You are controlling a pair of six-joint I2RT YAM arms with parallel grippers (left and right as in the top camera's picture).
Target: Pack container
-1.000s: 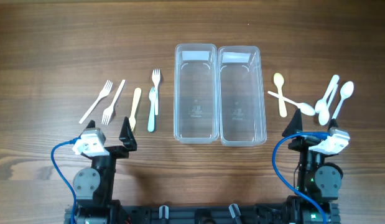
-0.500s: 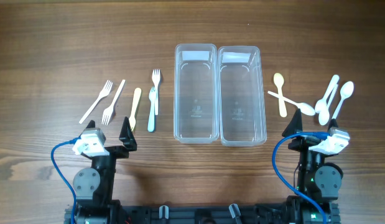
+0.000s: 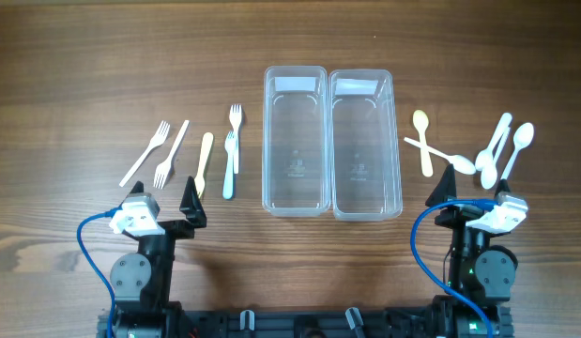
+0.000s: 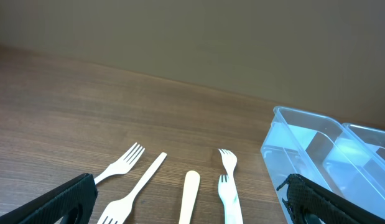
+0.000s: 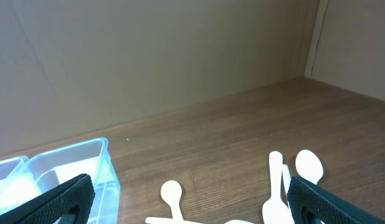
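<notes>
Left gripper (image 3: 165,202), right gripper (image 3: 471,192): jaws spread, nothing held. Forks (image 3: 230,164) lie left of the two clear containers (image 3: 295,178), spoons (image 3: 424,150) right. Cutlery likely light, stiff, slick; pinch mid-handle.

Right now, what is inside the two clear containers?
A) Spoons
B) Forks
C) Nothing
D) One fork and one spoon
C: the left container and the right container both show bare bottoms, while the forks and the spoons all lie outside them, on either side.
</notes>
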